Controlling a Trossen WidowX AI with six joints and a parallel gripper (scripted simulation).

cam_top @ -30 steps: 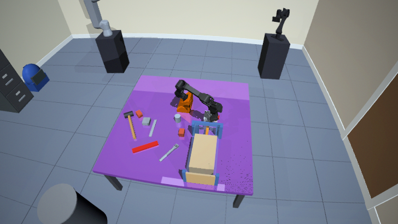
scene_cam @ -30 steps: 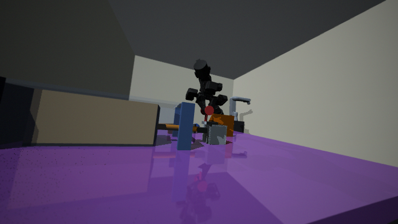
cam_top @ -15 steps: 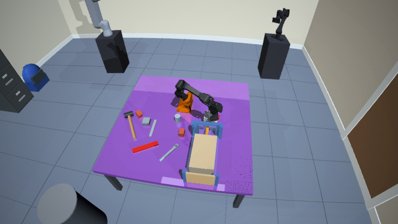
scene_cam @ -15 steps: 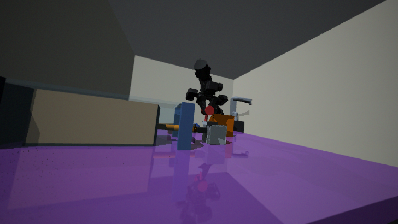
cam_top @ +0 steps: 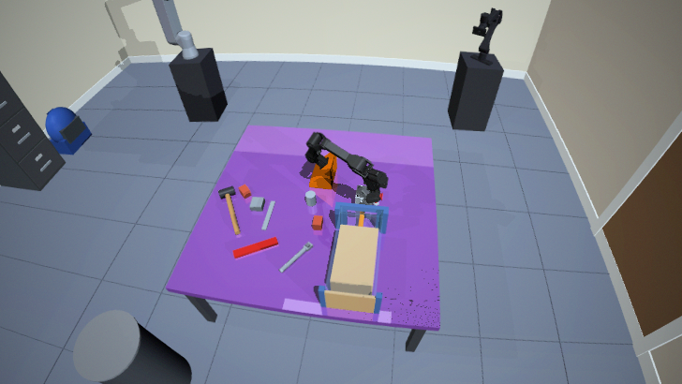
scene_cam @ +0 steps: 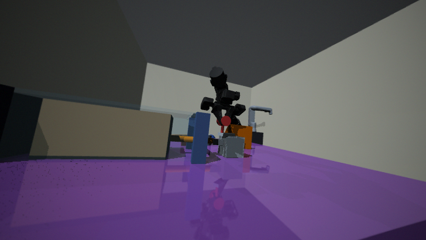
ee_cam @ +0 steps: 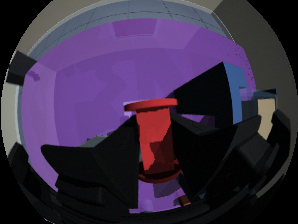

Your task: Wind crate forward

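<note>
The beige crate (cam_top: 355, 255) (scene_cam: 104, 131) sits flat in the clear-panelled cubby. Its front stands a short gap behind the blue frame (cam_top: 340, 216) (scene_cam: 200, 137) (ee_cam: 233, 95) at the mouth. An orange strap (cam_top: 361, 220) (scene_cam: 188, 139) runs from the crate's front toward the grey winch (scene_cam: 233, 147), which stands just outside the frame. My gripper (ee_cam: 150, 117) is shut on the level red grip of the winch handle (scene_cam: 226, 120), above the winch. The grip's flanged end shows between the fingers in the wrist view. The key and the winch's top hole are hidden.
An orange block-like stand (cam_top: 324, 173) (scene_cam: 244, 135) is beside the arm's base. Left of the cubby lie a wrench (cam_top: 295, 258), a red bar (cam_top: 255, 247), a hammer (cam_top: 232, 212), a grey strip (cam_top: 268, 215), a grey cylinder (cam_top: 310, 198) and small blocks.
</note>
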